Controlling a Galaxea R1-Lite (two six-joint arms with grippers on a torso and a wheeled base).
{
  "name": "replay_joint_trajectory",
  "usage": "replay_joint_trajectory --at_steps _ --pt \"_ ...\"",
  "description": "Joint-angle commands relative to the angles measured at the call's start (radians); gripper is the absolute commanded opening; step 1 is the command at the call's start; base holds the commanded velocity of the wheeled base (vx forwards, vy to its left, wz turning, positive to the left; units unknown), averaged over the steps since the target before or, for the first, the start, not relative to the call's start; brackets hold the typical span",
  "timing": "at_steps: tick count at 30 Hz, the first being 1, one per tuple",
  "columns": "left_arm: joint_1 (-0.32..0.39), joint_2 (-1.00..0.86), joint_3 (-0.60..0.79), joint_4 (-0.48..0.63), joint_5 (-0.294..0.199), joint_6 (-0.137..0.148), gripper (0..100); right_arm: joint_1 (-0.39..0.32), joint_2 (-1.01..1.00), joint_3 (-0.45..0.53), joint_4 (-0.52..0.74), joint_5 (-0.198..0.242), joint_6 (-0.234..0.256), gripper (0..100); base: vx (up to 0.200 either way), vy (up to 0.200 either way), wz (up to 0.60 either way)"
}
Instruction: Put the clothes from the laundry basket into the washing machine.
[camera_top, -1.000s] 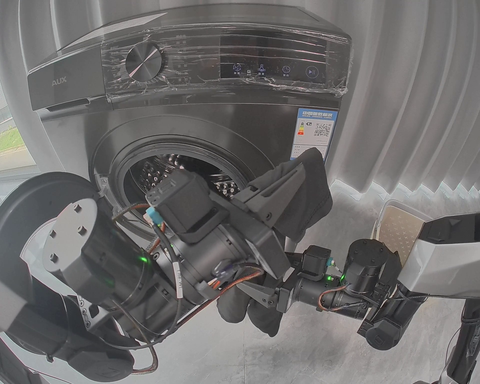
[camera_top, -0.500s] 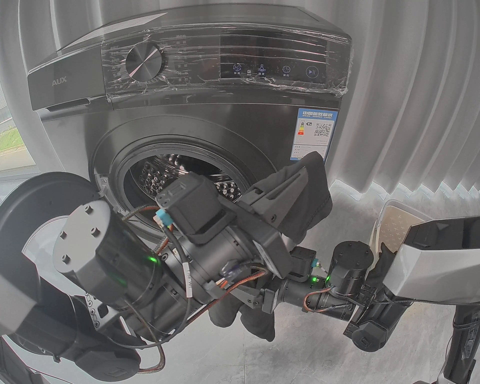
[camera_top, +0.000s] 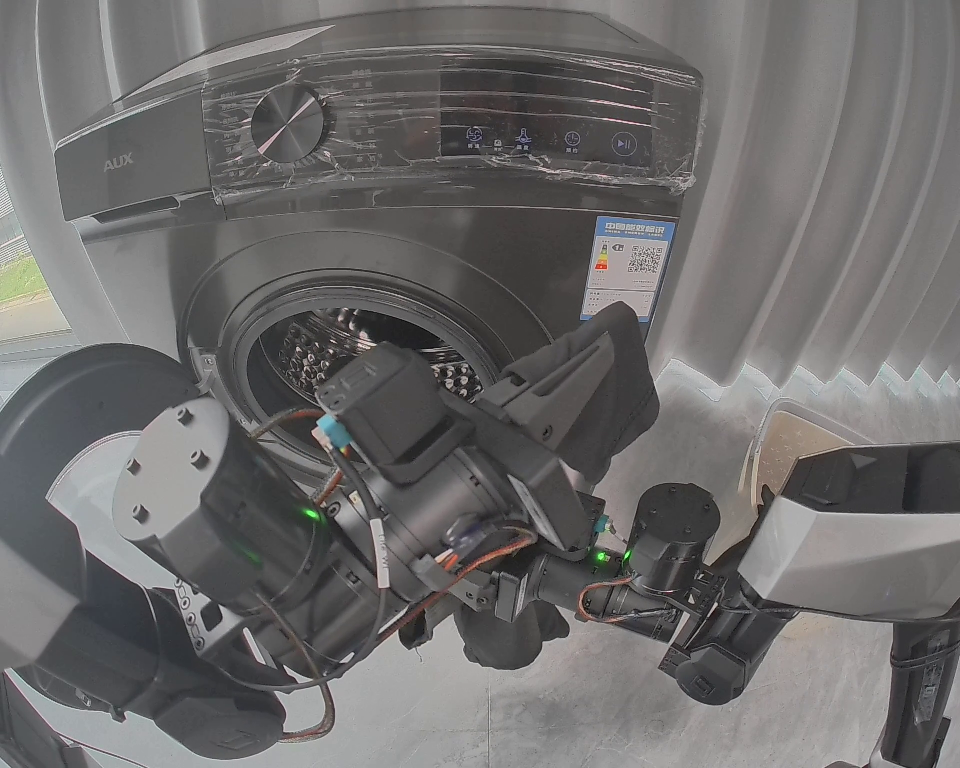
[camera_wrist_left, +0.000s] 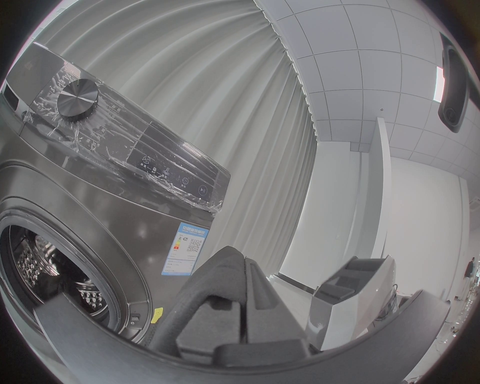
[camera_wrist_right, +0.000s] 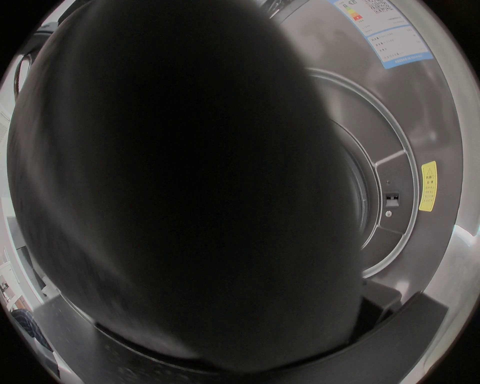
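Your left tool (camera_top: 598, 355) is clenched on the dark garment (camera_top: 628, 400), just right of the washing machine (camera_top: 400, 230) opening. Dark cloth also hangs at your right tool (camera_top: 470, 605); that one is open, not gripping it.

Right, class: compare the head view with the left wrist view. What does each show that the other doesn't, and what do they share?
Head alone: the open door and the basket. Left wrist alone: the ceiling and the far white wall. Both: the washer, its dial, drum and label, the curtain, and the dark cloth.
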Motion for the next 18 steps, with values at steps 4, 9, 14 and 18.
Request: replay_joint_trajectory --at_steps 4,9,14,18 --pt "0.043 -0.011 -0.035 -0.001 0.001 0.001 0 0.004 0.017 0.066 -0.002 -0.001 0.005 100 0.000 0.000 0.00" --pt "0.055 -0.022 -0.033 -0.001 0.001 0.001 0 -0.006 0.028 0.099 -0.003 -0.001 0.005 100 0.000 0.000 0.00" --pt "0.052 -0.022 -0.033 -0.001 0.001 0.001 0 -0.006 0.028 0.082 -0.003 -0.002 0.005 0 0.000 0.000 0.00" --pt "0.053 -0.031 -0.026 -0.001 0.001 0.000 0 -0.009 0.028 0.082 -0.003 -0.002 0.005 0 0.000 0.000 0.00"
